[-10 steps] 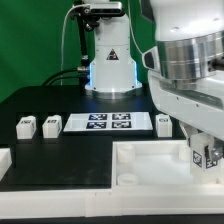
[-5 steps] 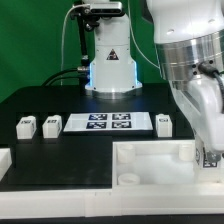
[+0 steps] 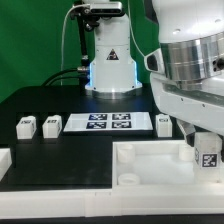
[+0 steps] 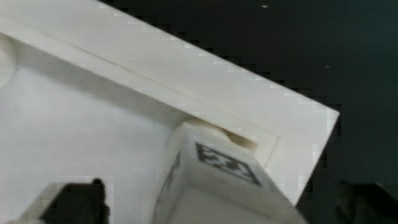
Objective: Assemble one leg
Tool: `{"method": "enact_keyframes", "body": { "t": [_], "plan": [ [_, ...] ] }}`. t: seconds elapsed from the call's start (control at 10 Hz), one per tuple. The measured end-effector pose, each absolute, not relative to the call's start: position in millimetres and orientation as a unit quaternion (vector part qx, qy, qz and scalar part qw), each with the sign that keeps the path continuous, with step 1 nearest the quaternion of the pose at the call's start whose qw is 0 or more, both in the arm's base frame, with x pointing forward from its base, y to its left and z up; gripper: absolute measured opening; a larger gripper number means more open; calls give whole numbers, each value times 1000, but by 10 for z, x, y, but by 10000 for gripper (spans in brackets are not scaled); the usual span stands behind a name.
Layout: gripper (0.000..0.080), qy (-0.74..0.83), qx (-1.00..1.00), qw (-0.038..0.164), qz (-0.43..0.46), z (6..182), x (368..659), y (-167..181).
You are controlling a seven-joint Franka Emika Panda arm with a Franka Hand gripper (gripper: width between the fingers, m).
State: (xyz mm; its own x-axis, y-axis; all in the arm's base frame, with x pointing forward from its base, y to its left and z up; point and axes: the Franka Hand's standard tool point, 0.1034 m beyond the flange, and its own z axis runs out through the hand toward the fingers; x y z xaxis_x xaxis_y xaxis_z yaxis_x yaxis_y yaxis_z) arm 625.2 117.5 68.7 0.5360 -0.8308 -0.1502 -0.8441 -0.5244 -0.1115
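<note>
One black table [image 3: 40, 100] carries everything I can see, backed by a flat green wall [image 3: 30, 40]. Taking the large white square tray-like part [image 3: 150, 165] as my landmark: it lies at the near edge of the table, a round corner socket [image 3: 127, 180] showing in its front rim. Behind the tray, the arm's white base with a glowing blue ring [image 3: 111, 62] stands at the far side of the table. Between base and tray lies the marker board [image 3: 108, 123], flat, a thin white strip of four tags. The big white arm reaches down over the tray's corner at the exterior view's right, and its open gripper [image 3: 205, 150] is around a small white plastic leg with a black-and-white tag [image 3: 208, 158] right at that corner. In the wrist view I see the leg [image 4: 222, 165] standing against the tray's raised corner rim [image 4: 267, 110], with the dark fingertips [image 4: 71, 200] on either side of it; they do not clamp it. Three more loose white pegs [image 3: 27, 126] rest behind the tray, two past the board's far end and one [image 3: 164, 123] beside its near end.
</note>
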Motion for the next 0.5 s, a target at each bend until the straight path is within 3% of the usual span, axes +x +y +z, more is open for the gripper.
{"method": "enact_keyframes", "body": {
  "t": [0.2,0.4,0.5],
  "plan": [
    [648,363,-928,82,25,687,6254,1162],
    [649,180,-982,57,2,723,6257,1201],
    [649,131,-990,54,-1,727,6256,1213]
  ]
}}
